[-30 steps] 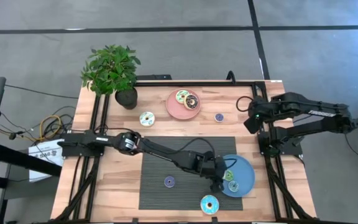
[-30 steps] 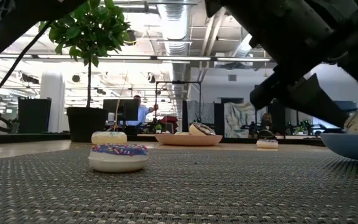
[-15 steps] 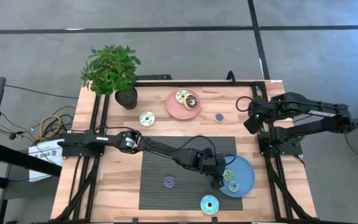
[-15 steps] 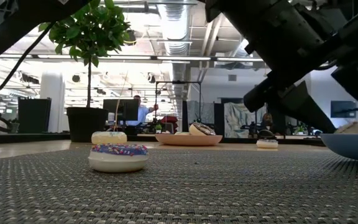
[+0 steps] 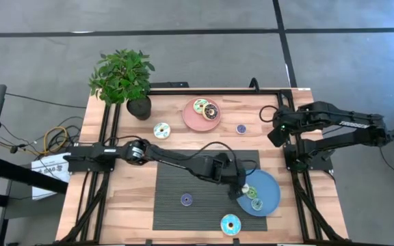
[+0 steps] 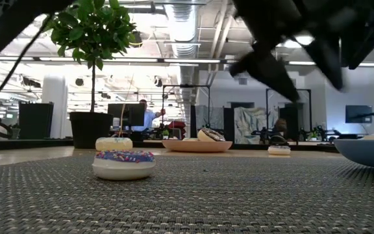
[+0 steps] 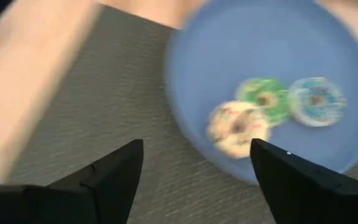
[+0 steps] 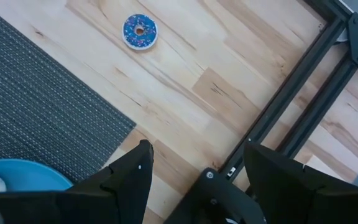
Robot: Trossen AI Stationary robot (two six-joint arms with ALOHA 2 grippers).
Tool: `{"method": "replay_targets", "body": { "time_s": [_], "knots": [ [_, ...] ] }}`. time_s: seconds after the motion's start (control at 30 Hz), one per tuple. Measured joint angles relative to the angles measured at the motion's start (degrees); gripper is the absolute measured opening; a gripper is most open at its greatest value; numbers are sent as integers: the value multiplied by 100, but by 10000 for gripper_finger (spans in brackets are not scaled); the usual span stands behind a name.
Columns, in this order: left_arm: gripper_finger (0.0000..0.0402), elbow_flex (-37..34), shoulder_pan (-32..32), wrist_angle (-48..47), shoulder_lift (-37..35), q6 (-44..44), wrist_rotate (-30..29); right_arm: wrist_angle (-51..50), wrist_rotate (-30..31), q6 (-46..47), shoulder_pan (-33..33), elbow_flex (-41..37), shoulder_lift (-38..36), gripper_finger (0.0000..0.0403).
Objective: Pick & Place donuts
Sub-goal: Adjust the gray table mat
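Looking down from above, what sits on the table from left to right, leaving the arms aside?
Potted plant → white donut → purple donut → pink plate → cyan donut → blue plate.

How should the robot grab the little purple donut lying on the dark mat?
Probably from straight above. The purple donut lies flat on the dark mat with nothing close beside it, so open fingers can come down on opposite sides of its round rim and pinch across the ring.

Overhead view straight down, low view level across mat (image 6: 174, 195), wrist views downward, sharing blue plate (image 7: 328, 56).
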Motion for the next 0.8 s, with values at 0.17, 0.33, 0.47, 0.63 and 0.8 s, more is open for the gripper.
{"method": "replay_targets", "body": {
  "time_s": [0.17,0.33,0.47,0.63,0.8],
  "knots": [
    [224,-190,-125,-1044,-292,154,-244,47,-2,4,1,0,8,240],
    [109,-655,-168,-1342,-277,-44,-50,50,-4,136,0,0,8,240],
    [21,-1112,-249,-1037,-274,-174,92,51,-18,250,2,0,8,240],
    [10,-1950,-375,-581,-561,-402,62,53,-33,404,2,0,11,240],
    [2,-3381,-436,697,-1348,-640,64,72,-33,578,2,0,8,240]
  ]
}}
